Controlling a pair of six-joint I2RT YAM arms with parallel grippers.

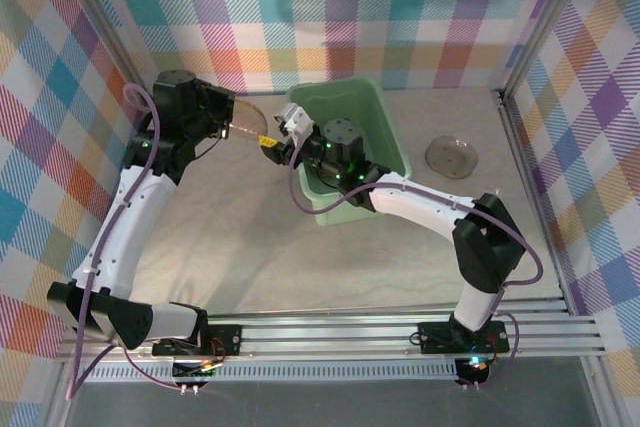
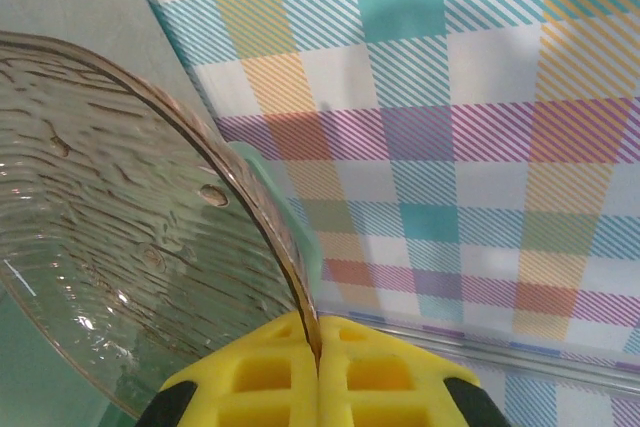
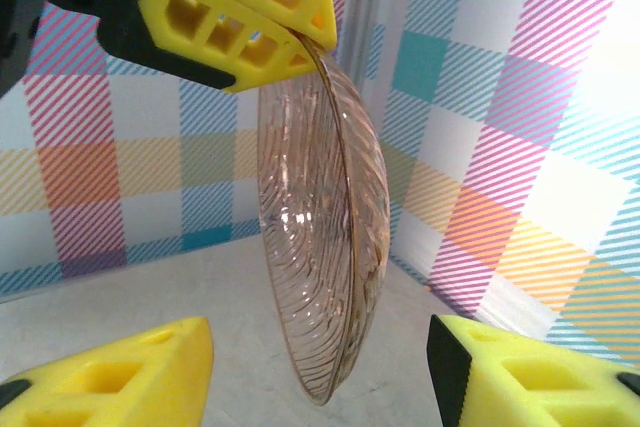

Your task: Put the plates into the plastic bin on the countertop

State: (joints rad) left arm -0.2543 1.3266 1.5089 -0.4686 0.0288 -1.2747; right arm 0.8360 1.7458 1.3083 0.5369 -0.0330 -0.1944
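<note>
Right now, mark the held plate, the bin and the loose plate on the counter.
held plate [image 3: 320, 237]: right wrist view, middle of its ribbed face.
bin [image 1: 386, 132]: top external view, right wall.
loose plate [image 1: 451, 157]: top external view, its centre.

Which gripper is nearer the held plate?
Left. The left gripper is clamped on the rim of the plate. The right gripper is open, with a finger on either side of it, not touching.

Fig. count, items in view: plate 1 [image 1: 247, 117] & plate 2 [image 1: 451, 157], i.e. 2 total. Plastic bin [image 1: 385, 122]: 1. Left gripper [image 2: 318, 342] & right gripper [image 3: 320, 357]: 2 total.
</note>
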